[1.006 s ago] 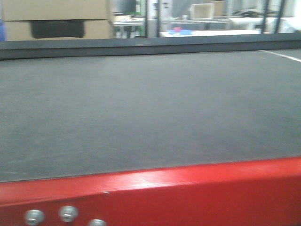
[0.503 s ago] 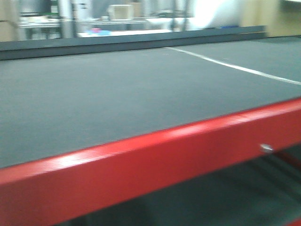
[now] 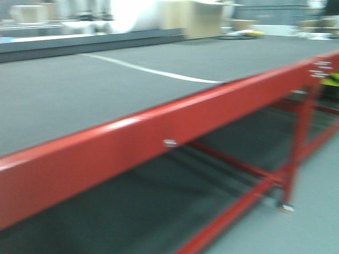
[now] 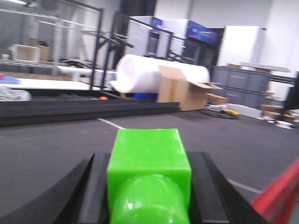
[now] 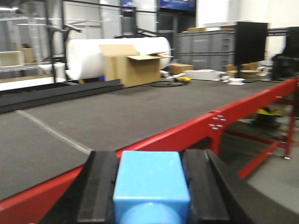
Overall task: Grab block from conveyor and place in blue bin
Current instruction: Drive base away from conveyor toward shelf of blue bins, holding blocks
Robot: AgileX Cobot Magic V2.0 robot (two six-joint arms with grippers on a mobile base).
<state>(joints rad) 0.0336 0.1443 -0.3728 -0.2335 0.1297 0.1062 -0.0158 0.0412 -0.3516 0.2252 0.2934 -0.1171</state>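
In the left wrist view my left gripper [image 4: 149, 156] is shut on a bright green block [image 4: 149, 161], its black fingers [image 4: 96, 186] pressed against both sides. It hovers over the dark grey conveyor [image 4: 56, 144]. My right gripper [image 5: 150, 158] is shut on a light blue block [image 5: 150, 179], held just off the conveyor [image 5: 117, 112] above its red side rail. In the front view the conveyor [image 3: 79, 90] shows no block and neither gripper. The blue bin is out of view.
A red frame rail [image 3: 175, 127] runs diagonally along the belt's edge, with red legs and braces [image 3: 296, 137] below and grey floor [image 3: 312, 211] at right. A white line [image 3: 153, 72] crosses the belt. Beyond the black far rail [image 4: 84, 109] lie a white foam roll [image 4: 159, 72] and a cardboard box [image 4: 182, 93].
The front view has swung to the right: the red rail, level a second ago, now runs diagonally, and the frame's legs and the floor have come into sight.
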